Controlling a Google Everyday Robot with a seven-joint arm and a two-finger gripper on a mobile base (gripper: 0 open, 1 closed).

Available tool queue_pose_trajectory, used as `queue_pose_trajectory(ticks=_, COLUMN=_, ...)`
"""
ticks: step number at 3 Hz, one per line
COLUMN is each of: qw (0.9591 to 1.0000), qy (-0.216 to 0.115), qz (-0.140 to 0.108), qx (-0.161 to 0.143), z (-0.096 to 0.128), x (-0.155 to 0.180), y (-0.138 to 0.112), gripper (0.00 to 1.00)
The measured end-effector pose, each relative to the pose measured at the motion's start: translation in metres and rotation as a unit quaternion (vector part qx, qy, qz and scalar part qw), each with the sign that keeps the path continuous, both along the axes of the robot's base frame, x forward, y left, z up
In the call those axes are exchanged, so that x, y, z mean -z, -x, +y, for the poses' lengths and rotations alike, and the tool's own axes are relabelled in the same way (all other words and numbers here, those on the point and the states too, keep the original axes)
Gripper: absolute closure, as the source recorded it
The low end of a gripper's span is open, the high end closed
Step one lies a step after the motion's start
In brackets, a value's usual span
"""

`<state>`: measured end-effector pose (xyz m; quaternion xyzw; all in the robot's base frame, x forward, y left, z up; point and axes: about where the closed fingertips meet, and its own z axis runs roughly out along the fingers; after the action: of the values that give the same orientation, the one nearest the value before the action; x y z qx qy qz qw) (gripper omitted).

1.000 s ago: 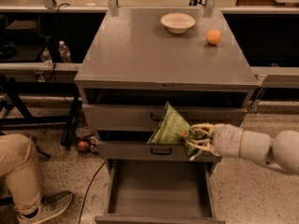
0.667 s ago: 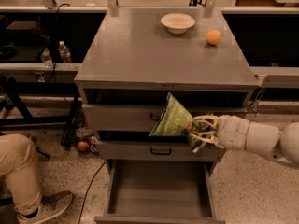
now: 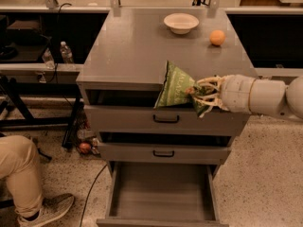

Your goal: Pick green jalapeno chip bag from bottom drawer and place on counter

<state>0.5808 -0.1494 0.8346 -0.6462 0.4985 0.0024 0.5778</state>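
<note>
So the claw (image 3: 196, 94) is pinched tight on the right-hand edge of the chip bag (image 3: 174, 86), reaching in from the right on the end of that chunky white arm (image 3: 251, 96). The bag sticks out to the left of the claw, tipped up on a corner, right at the front lip of the surface (image 3: 132, 46) (its top pokes above the edge, its bottom overlaps the face of the top drawer (image 3: 123, 119)). It looks like it's in the air rather than resting on anything, though I can't tell whether it brushes the lip.

Below that, the middle drawer (image 3: 163, 152) is mostly pushed in. The bottom drawer (image 3: 161, 193) is pulled well out, with nothing in it that I can see. So my read is that the pick is done and this is the carry-up-to-the-top part, with the place not yet made.

Further back on the surface sit a white bowl (image 3: 181, 22) and an orange (image 3: 217, 37), both well apart from the bag.

Next move, I reckon: lift a bit more so the bag's lower corner clears the lip, push in over the bare front half, lower it, then let go. The main thing to watch is snagging the bag on that edge. There's plenty of room short of the bowl.
</note>
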Motion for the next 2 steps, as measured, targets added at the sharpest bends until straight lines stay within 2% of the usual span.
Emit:
queue_pose_trajectory(ticks=1, qw=0.9997, qy=0.011, qz=-0.020, qx=-0.003, z=0.010, x=-0.041, y=-0.044, gripper=1.00)
queue_pose_trajectory(ticks=2, qw=0.9986, qy=0.014, qz=-0.049, qx=-0.016, z=0.033, x=-0.094, y=-0.087, gripper=1.00)
